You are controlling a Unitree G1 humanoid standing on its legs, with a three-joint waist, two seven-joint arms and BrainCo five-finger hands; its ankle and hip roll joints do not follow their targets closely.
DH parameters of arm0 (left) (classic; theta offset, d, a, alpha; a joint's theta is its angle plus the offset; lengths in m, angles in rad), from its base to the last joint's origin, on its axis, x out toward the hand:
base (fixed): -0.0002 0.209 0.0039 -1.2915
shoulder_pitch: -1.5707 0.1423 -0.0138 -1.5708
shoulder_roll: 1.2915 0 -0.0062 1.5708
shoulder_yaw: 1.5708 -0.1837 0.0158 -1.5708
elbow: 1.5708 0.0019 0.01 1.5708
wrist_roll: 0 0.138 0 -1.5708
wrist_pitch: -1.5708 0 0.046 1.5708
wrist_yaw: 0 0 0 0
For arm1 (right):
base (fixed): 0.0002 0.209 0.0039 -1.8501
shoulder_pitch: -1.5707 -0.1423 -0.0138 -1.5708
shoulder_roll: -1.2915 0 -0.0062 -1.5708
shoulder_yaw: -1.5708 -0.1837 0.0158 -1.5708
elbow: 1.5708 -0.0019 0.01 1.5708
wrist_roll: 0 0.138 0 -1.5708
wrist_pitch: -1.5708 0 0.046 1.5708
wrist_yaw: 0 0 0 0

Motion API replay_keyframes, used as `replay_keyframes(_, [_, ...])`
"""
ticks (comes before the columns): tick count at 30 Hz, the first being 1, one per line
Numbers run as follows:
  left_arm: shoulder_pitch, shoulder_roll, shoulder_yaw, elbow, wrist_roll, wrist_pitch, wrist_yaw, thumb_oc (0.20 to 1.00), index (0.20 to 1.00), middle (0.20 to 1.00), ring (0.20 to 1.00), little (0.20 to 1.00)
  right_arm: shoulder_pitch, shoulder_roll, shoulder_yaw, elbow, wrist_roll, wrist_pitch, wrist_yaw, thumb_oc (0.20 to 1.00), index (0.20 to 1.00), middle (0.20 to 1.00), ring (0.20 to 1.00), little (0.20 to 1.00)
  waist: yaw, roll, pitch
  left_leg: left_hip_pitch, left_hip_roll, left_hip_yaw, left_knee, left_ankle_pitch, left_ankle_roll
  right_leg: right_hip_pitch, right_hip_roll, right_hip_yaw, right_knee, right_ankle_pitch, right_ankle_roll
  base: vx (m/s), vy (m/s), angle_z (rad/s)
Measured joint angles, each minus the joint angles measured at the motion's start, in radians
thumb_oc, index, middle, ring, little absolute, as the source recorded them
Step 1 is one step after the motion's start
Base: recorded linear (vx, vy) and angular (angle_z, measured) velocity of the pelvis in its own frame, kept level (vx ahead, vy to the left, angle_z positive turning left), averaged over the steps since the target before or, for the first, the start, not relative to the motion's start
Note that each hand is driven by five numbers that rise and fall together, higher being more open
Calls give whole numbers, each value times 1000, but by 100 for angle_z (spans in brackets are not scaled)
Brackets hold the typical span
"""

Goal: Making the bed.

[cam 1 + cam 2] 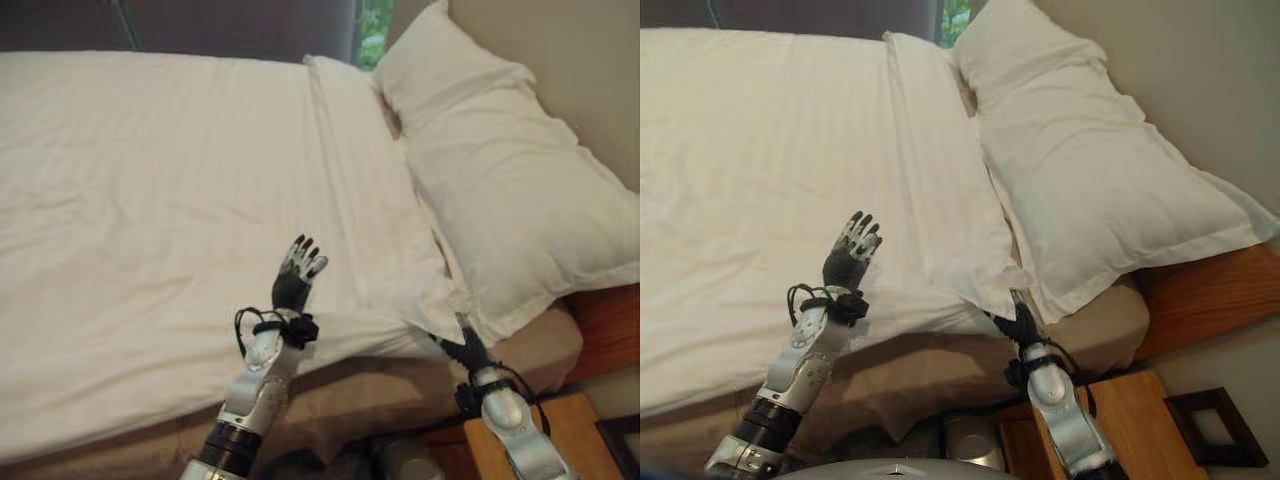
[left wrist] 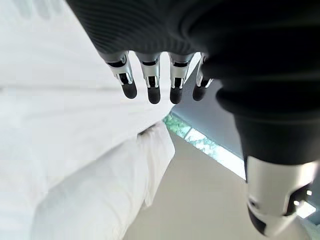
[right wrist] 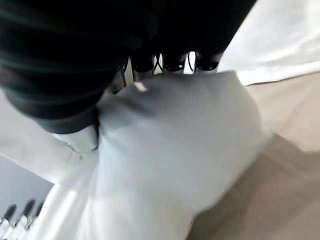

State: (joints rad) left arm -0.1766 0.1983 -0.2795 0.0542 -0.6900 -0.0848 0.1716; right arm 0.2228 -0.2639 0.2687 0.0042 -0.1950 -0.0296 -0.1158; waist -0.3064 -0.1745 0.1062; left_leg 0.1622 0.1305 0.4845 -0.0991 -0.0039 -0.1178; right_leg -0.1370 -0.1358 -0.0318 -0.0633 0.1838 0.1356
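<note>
No words, labels, brand marks, numbers or signs can be read anywhere in these views. The white sheet [image 1: 150, 200] and the pillow [image 1: 510, 190] at two o'clock carry no print (only a faint woven stripe).

white striped duvet [image 1: 150, 200], white pillow [image 1: 500, 190], tan mattress [image 1: 540, 345]

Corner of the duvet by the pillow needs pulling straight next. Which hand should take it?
The right hand, I think. It sits at the duvet corner beside the pillow, with white cloth bunched against its palm. The left hand is raised open above the middle of the duvet, touching nothing.
</note>
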Motion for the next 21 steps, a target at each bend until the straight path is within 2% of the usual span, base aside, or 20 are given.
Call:
replay_keyframes(4, [-106, -32, -36, 1, 0, -3, 0, 1000, 1000, 1000, 1000, 1000, 69, 40, 8, 16, 39, -19, 28, 200, 200, 200, 200, 200, -70, 1, -15, 6, -6, 34, 0, -14, 6, 2, -9, 7, -21, 2, 17, -21, 31, -23])
replay_keyframes(8, [-124, -59, -58, 3, 0, -7, 12, 1000, 1000, 1000, 1000, 1000, 53, 42, 19, 97, 41, -35, 35, 200, 200, 200, 200, 200, -101, 6, -19, 32, -11, 35, 5, -22, 2, 26, -7, 13, -27, 16, 18, -21, 20, -3])
replay_keyframes(10, [-129, -55, -73, 10, 2, -24, 24, 1000, 1000, 1000, 1000, 1000, 18, 55, 21, 233, 27, -48, 29, 1000, 1000, 1000, 1000, 1000, -104, 5, -20, 38, -15, 41, 6, -23, 1, 32, -6, 18, -31, 36, 4, -43, 26, -3])
replay_keyframes(13, [-141, -54, -68, 22, 5, -40, 44, 1000, 1000, 1000, 1000, 1000, -35, 119, 8, 490, -4, -73, -50, 1000, 1000, 1000, 1000, 1000, -105, 4, -19, 57, -18, 56, 5, -31, 3, 43, -4, 32, -30, 35, 7, -11, 4, -13])
replay_keyframes(14, [-155, -54, -67, 32, 5, -43, 47, 1000, 1000, 1000, 1000, 1000, -57, 125, 8, 521, -4, -73, -62, 1000, 1000, 1000, 1000, 1000, -105, 7, -18, 60, -17, 57, 5, -39, 1, 44, -3, 33, -31, 33, 8, 1, -7, -9])
replay_keyframes(15, [-174, -54, -78, 47, 5, -43, 54, 1000, 1000, 1000, 1000, 1000, -101, 149, -7, 640, -35, -92, -100, 1000, 1000, 1000, 1000, 1000, -106, 2, -18, 64, -19, 57, 5, -43, -1, 47, -8, 31, -32, 17, 23, 0, 0, 0])
replay_keyframes(17, [-178, -45, -83, 54, 5, -44, 59, 1000, 1000, 1000, 1000, 1000, -195, 204, -43, 884, -41, -113, -152, 1000, 1000, 1000, 1000, 1000, -100, 0, -20, 69, -15, 53, 5, -46, -1, 57, -9, 26, -33, 6, 23, 5, -13, 5])
replay_keyframes(18, [-184, -41, -91, 62, 5, -44, 59, 1000, 1000, 1000, 1000, 1000, -261, 214, -46, 989, -41, -113, -167, 1000, 1000, 1000, 1000, 1000, -95, -1, -24, 69, -10, 52, 2, -51, 3, 60, -10, 24, -33, 4, 24, 21, -5, 19])
replay_keyframes(19, [-193, -35, -111, 61, 4, -43, 58, 1000, 1000, 1000, 1000, 1000, -291, 200, -70, 1029, -42, -84, -164, 1000, 1000, 1000, 1000, 1000, -84, 0, -23, 65, -13, 46, 0, -52, 3, 59, -17, 10, -37, 2, 27, 12, -12, 21])
replay_keyframes(21, [-190, -30, -111, 61, -8, -42, 57, 1000, 1000, 1000, 1000, 1000, -300, 187, -128, 1107, -42, -79, -166, 1000, 1000, 1000, 1000, 1000, -67, 4, -17, 67, -18, 25, 5, -51, 1, 73, -22, -1, -35, 4, 31, 37, -11, 24])
